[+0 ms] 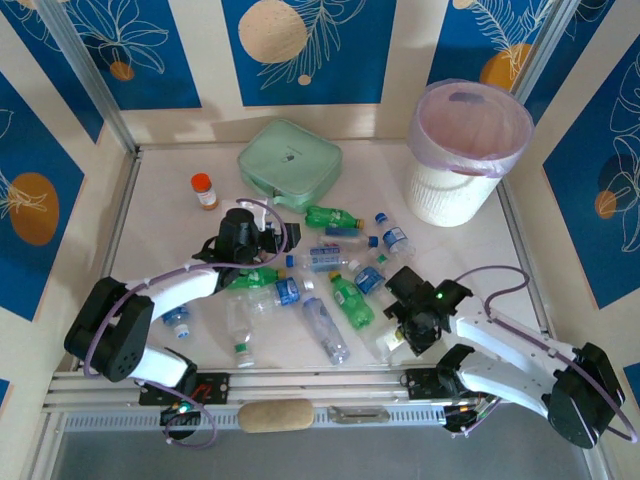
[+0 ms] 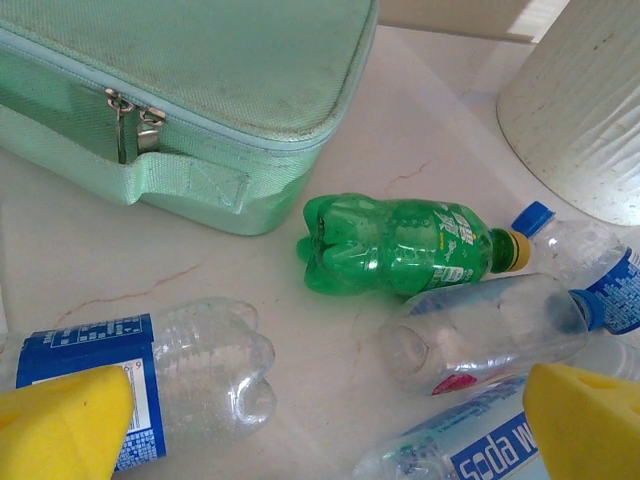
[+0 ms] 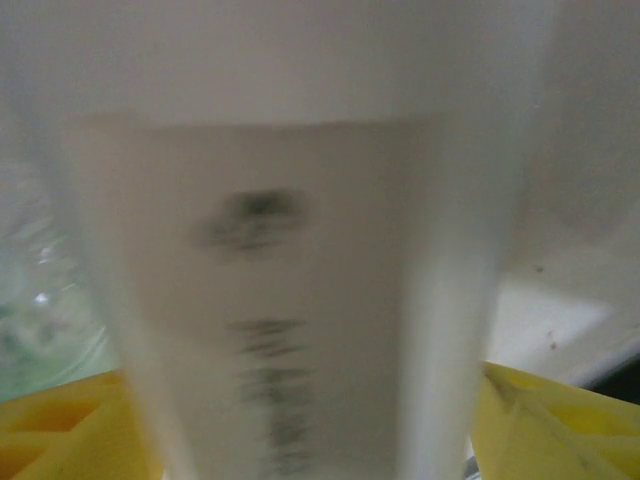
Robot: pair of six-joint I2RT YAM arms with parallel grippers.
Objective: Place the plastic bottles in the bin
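Several plastic bottles lie scattered mid-table, among them a green one (image 1: 352,300) and a clear one (image 1: 325,330). The white bin (image 1: 460,190) with its pale pink bag stands at the back right. My left gripper (image 1: 268,240) hovers over the left side of the pile, open; its fingertips (image 2: 60,425) straddle bare table between a blue-labelled clear bottle (image 2: 190,375) and another clear bottle (image 2: 490,330). Beyond them lies a green bottle (image 2: 400,245). My right gripper (image 1: 400,335) is closing on a whitish bottle (image 3: 300,300), which looks blurred and very close.
A mint-green zip pouch (image 1: 290,160) lies at the back centre, its edge close to the green bottle (image 2: 200,80). A small orange-capped pill bottle (image 1: 204,190) stands to its left. The bin's ribbed wall (image 2: 590,110) rises at the right. Walls enclose the table.
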